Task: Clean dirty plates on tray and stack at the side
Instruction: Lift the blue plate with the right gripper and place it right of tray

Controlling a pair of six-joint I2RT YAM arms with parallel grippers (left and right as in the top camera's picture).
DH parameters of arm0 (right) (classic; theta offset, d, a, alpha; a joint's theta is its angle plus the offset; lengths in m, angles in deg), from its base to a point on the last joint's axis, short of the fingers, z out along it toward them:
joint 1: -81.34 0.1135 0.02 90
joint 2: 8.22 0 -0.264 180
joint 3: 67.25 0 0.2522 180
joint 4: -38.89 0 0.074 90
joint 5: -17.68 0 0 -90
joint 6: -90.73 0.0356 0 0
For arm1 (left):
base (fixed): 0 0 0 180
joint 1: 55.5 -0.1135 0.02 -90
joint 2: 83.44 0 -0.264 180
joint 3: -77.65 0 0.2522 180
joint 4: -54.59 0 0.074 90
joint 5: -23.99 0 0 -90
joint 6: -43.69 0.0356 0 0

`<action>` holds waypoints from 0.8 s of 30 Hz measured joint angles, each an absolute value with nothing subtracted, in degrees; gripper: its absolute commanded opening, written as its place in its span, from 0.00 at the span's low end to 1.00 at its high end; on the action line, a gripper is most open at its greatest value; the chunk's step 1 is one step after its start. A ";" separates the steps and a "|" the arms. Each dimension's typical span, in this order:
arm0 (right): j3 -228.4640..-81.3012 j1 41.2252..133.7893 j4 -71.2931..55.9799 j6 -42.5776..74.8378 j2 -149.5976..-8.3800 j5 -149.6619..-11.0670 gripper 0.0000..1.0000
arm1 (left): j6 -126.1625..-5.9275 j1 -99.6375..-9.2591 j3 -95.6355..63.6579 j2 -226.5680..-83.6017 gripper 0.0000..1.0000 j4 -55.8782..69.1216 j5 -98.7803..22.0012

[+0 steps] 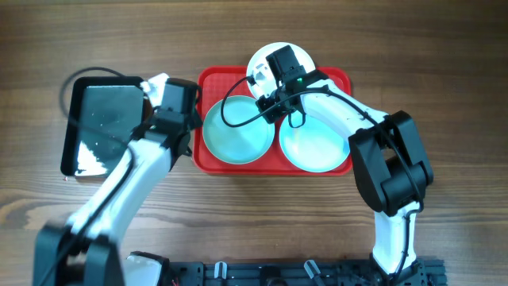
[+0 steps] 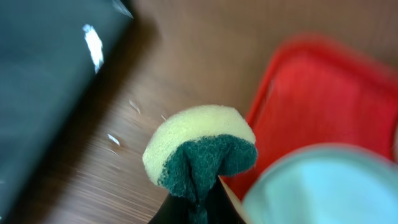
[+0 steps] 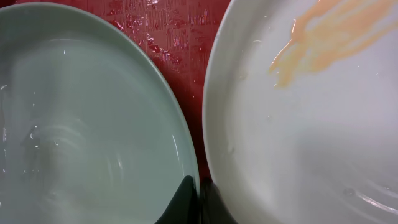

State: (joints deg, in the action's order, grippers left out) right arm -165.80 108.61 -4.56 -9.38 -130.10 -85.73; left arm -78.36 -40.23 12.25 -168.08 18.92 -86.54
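Note:
The red tray holds two pale aqua plates in front and a white plate at the back. My right gripper hangs over the tray between them. In the right wrist view its fingers are pinched together on the rim of an aqua plate, beside the white plate, which carries an orange smear. My left gripper is shut on a yellow and green sponge, held above the table just left of the tray.
A black tray lies on the wooden table left of the red tray, wet and glossy, and also shows in the left wrist view. The red tray floor is wet. Bare wood lies in front and to the right.

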 measured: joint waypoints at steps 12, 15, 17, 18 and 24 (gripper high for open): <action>-165.58 128.33 5.16 -33.31 -112.46 -40.62 0.04 | -81.07 -59.31 12.21 -158.70 0.04 15.46 -86.32; -165.54 130.27 12.16 -44.96 -112.46 -27.79 0.04 | -81.16 -59.75 12.21 -159.95 0.04 15.51 -82.61; -165.43 132.15 21.18 -57.27 -112.46 -19.85 0.04 | -81.16 -59.75 12.21 -159.95 0.04 15.46 -81.82; -165.45 132.52 22.28 -59.84 -112.46 -18.45 0.04 | -81.16 -59.75 12.21 -159.97 0.04 15.57 -81.49; -165.78 129.11 6.91 -47.85 -112.44 -33.38 0.04 | -81.16 -59.75 12.21 -159.97 0.04 15.29 -81.08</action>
State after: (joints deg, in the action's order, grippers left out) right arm -165.78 129.11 6.91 -47.85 -112.44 -33.38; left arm -81.16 -59.75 12.21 -159.97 15.29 -81.08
